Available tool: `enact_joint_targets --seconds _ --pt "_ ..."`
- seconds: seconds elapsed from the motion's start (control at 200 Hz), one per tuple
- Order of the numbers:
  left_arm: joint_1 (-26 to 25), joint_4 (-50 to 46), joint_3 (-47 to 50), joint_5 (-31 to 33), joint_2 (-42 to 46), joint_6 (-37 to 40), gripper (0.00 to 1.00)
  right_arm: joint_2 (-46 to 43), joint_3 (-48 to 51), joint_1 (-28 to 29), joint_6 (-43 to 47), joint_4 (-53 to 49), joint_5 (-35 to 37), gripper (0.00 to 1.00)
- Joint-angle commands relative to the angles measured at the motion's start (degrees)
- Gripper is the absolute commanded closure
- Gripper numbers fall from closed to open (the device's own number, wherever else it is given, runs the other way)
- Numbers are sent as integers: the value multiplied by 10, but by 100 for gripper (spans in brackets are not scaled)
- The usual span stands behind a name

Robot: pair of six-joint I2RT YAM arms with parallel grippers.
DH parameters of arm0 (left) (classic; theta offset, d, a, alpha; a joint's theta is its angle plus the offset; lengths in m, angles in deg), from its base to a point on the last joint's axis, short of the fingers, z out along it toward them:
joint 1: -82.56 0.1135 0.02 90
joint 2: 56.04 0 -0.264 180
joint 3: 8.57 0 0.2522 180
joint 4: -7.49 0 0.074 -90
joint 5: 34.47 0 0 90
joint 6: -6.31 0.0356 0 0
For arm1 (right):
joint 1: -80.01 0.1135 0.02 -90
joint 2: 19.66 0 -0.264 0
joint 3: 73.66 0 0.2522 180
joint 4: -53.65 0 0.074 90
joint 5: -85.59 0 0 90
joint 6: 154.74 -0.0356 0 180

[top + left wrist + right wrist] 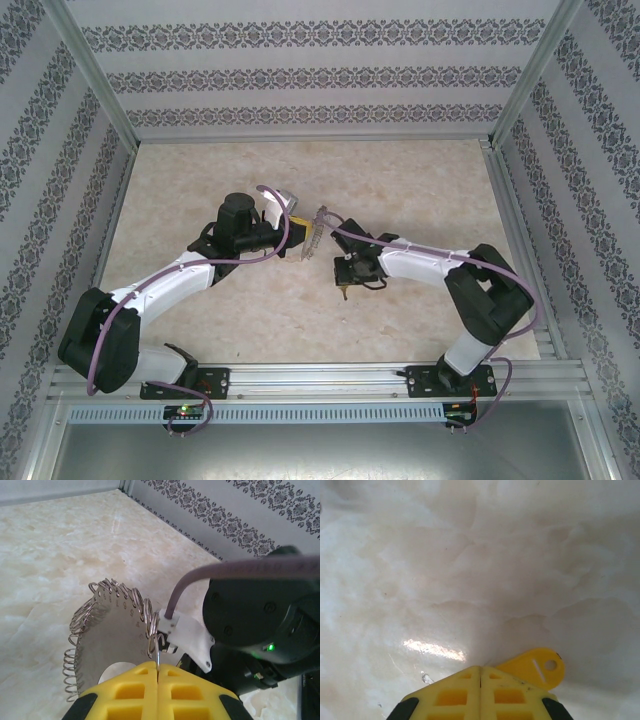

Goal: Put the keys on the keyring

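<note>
The shank of the key [536, 668] is hidden behind the right fingers [452, 695]. The lower part of the keyring [112, 630] is hidden behind the left fingers [127, 692].

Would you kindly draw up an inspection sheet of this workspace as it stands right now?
Surface: pale marble-look table, bare around the arms.
Job's things: keyring, fringed with small metal loops, held by its edge; key with a yellow head, poking out beside the right fingertips.
Clutter: nothing seen.
Grippers: left gripper shut on the keyring; right gripper shut on the key.
Cables: purple cables run along both arms.
Surroundings: patterned walls on three sides; metal frame at the near edge.
</note>
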State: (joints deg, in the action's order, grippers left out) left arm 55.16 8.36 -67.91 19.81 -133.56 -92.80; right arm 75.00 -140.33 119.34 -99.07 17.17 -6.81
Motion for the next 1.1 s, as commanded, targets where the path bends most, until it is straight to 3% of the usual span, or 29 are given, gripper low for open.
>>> enact_joint_targets --seconds 0.0,0.12,0.345,0.565,0.854,1.099 --pt "-6 36 1 -3 16 -1 100 -44 13 -20 36 21 -17 100" --pt "-6 28 -4 -4 15 2 100 -75 25 -46 63 54 -57 100" --pt "-6 8 -15 -6 13 10 100 -129 75 -129 95 185 -235 100" --pt "-6 -8 -28 -11 5 18 100 -170 82 -174 131 229 -342 100" --pt "-7 -33 -55 -33 -13 27 100 -225 67 -183 146 251 -391 100" --pt "-18 -58 -77 -40 -30 39 100 -263 58 -177 154 241 -374 100"
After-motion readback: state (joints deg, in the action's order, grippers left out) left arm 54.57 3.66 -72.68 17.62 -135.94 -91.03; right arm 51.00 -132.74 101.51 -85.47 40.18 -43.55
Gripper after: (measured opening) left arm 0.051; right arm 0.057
